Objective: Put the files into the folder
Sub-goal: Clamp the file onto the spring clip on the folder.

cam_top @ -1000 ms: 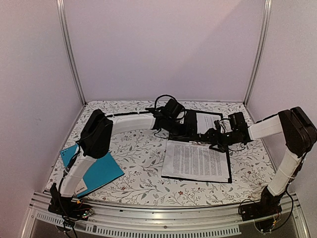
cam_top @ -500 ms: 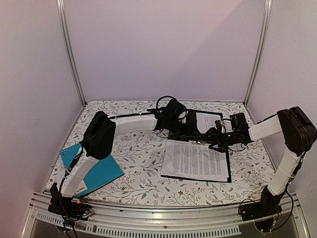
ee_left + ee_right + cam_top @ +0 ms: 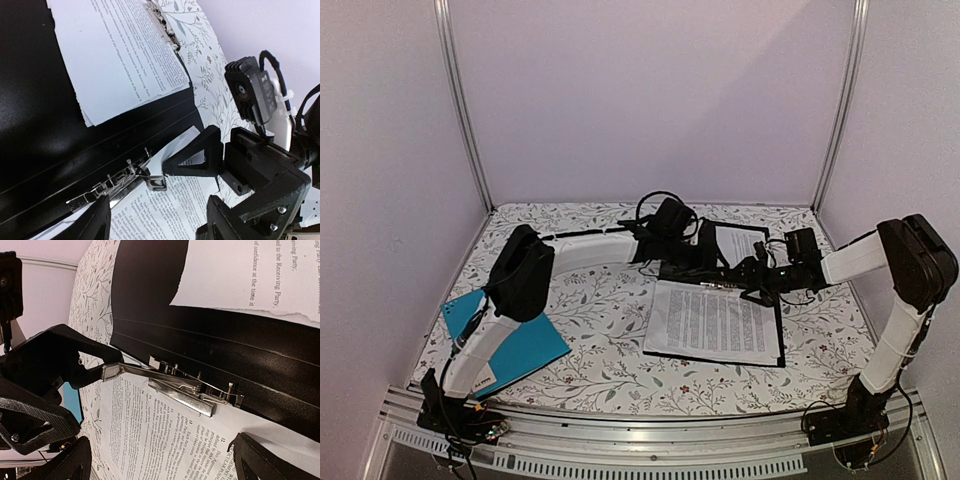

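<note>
While the large flat black folder [image 3: 30,100] lies open at the centre-right of the floral-patterned desk [image 3: 600,310], a stack of white sheets densely printed in black [image 3: 715,325] rests on its near half and one more printed sheet [image 3: 740,245] on its far half. The left gripper [image 3: 708,266] reaches in from the left and the right gripper [image 3: 742,284] from the right, each with its jaws apart and holding nothing. Between them sits the silver metal clip [image 3: 190,392], fixed along the fold at the far edge of the near stack.

The step in hand looks like working this clip so that it pins the files. To do it well, one finger should bear on the lever's free end alone, without dragging the paper, while the other arm keeps the stack square to the spine (a skewed top edge would likely escape the clamp).

The overhead view gives the layout, including a teal-blue folder [image 3: 520,345] at the near left, well apart, but the clip looks small there. The right wrist view shows a black fingertip [image 3: 92,372] of the left gripper touching the clip's left end. The left wrist view shows a triangular finger [image 3: 214,150] of the right gripper just beside the clip's other end. Whether the clip already grips the paper, I cannot tell.
</note>
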### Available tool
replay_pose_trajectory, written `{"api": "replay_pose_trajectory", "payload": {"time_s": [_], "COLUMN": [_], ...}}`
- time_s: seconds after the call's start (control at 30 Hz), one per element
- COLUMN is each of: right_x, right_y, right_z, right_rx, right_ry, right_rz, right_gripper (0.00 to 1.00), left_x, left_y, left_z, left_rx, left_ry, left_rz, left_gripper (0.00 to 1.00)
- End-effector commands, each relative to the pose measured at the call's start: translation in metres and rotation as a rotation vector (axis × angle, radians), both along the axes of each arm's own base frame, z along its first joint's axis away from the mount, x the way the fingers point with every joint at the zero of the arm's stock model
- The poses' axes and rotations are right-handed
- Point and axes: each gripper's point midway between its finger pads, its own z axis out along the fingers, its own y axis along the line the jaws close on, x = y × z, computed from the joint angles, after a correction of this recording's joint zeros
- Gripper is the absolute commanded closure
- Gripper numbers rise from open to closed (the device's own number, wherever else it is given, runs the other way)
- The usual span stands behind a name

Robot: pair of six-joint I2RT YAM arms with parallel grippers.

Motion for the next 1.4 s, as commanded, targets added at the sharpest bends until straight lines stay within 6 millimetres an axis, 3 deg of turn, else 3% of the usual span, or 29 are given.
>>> {"api": "replay_pose_trajectory", "payload": {"time_s": [0.0, 0.17, 0.47, 0.97, 1.37], "right_x": [-0.012, -0.012, -0.013, -0.014, -0.014], "right_y": [-0.008, -0.008, -0.009, -0.009, -0.011], "right_z": [-0.029, -0.028, -0.029, -0.030, -0.031], "right_rx": [-0.035, -0.034, -0.035, -0.038, -0.042], "right_ry": [0.098, 0.097, 0.099, 0.103, 0.108], "right_rz": [-0.024, -0.023, -0.024, -0.027, -0.031], "right_gripper": [0.01, 0.01, 0.02, 0.02, 0.03], "left_x": [0.004, 0.012, 0.022, 0.028, 0.028], "left_y": [-0.008, -0.006, -0.002, 0.012, 0.027], "left_z": [-0.005, -0.013, -0.019, -0.023, -0.038], "left_rx": [-0.013, 0.034, 0.065, 0.066, 0.107], "left_ry": [-0.010, -0.025, -0.027, 0.008, 0.048], "left_rz": [0.000, 0.027, 0.063, 0.095, 0.133], "left_gripper": [0.35, 0.37, 0.52, 0.64, 0.77]}}
